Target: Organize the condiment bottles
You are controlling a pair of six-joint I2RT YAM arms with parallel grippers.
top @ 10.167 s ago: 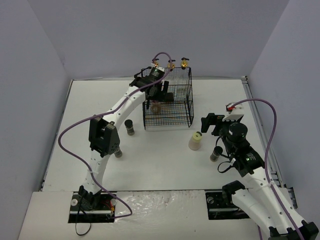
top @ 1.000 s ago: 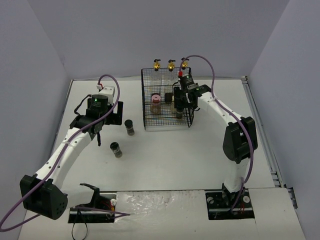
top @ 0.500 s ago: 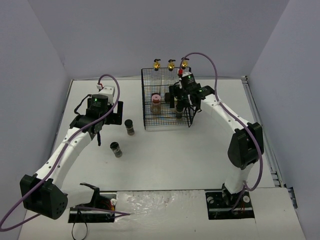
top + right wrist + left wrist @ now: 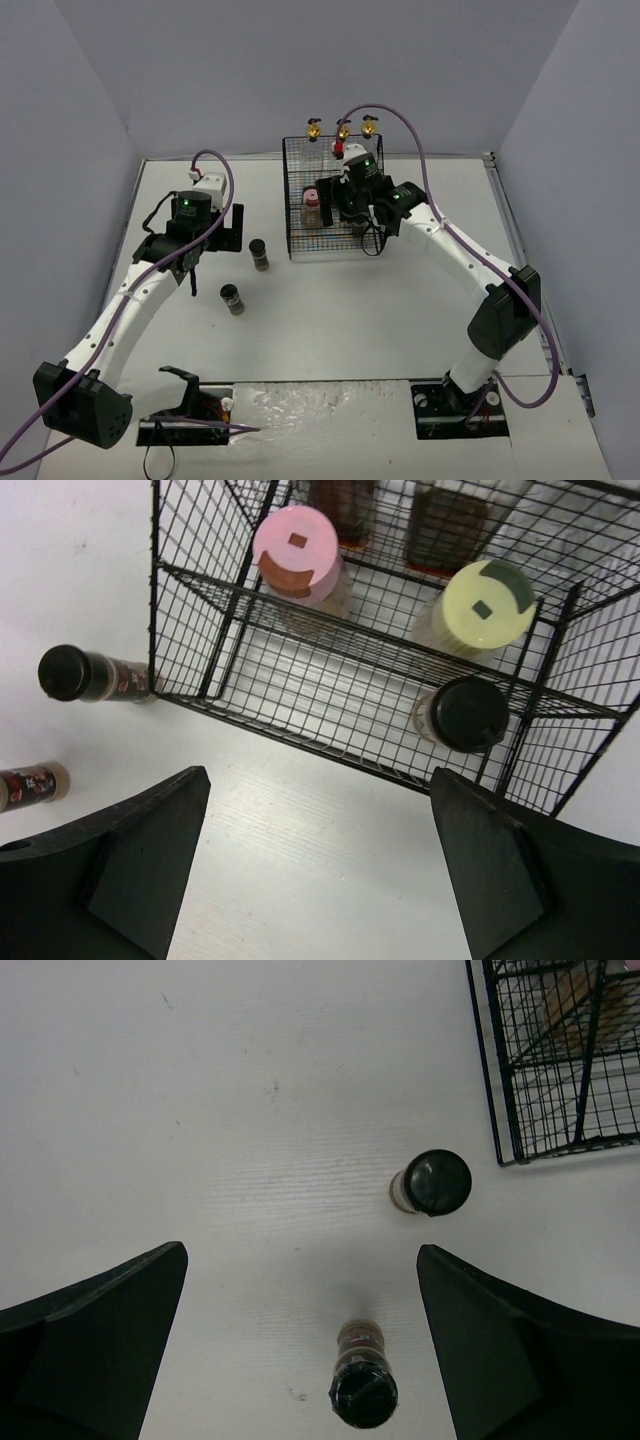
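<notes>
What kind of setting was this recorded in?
Probably a lab test booth, not a kitchen: white table boxed in by blank walls, with a wire rack and condiment jars as props.

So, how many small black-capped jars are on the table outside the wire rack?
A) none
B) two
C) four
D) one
B: outside the wire rack, on its left, are the nearer black-capped jar and the farther black-capped jar; a third black-capped jar sits inside the rack.
</notes>
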